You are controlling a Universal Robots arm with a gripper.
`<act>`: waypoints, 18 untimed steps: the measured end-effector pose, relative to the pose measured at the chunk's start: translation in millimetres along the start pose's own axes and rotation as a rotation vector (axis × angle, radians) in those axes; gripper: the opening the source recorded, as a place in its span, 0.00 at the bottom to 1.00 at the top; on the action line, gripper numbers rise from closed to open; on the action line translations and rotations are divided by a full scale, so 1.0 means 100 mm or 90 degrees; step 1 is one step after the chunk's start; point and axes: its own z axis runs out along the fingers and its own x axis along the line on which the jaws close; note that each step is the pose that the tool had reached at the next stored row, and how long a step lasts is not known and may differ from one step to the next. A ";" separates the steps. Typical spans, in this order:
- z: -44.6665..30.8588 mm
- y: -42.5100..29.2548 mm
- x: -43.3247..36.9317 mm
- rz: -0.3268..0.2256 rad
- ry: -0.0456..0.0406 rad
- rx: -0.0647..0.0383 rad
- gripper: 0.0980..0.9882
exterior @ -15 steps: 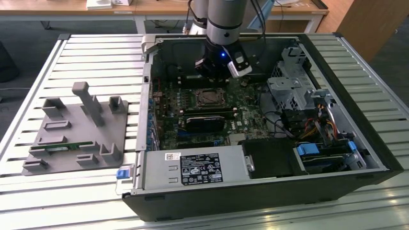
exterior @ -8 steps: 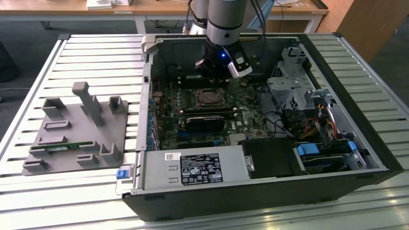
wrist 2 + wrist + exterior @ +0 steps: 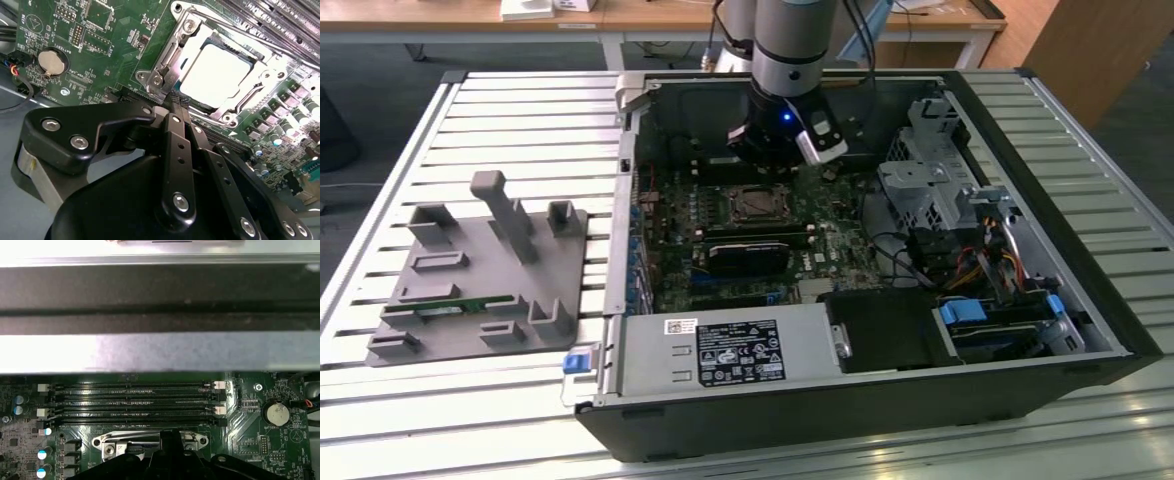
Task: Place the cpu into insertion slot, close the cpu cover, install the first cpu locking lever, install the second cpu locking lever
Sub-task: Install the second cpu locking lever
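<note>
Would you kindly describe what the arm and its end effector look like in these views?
In the exterior view the arm is a silvery-grey cylinder with a black wrist section showing a small blue light; dark cables run alongside it, and a small white-and-black module is mounted at the wrist. In the second wrist view the end effector is matte black, built from flat linkage bars joined by silver screws, above a rounded black body.

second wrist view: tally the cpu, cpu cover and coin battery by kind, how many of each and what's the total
cpu: 1
cpu cover: 1
coin battery: 1
total: 3
</note>
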 end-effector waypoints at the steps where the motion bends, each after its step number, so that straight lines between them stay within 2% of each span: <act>1: 0.000 -0.005 -0.002 0.000 0.0000 0.000 0.01; 6: -0.002 -0.035 -0.004 0.000 0.0000 0.000 0.01; 13: -0.016 -0.040 -0.005 0.000 0.0000 0.000 0.01; 18: -0.108 -0.029 -0.005 0.000 -0.0001 0.000 0.01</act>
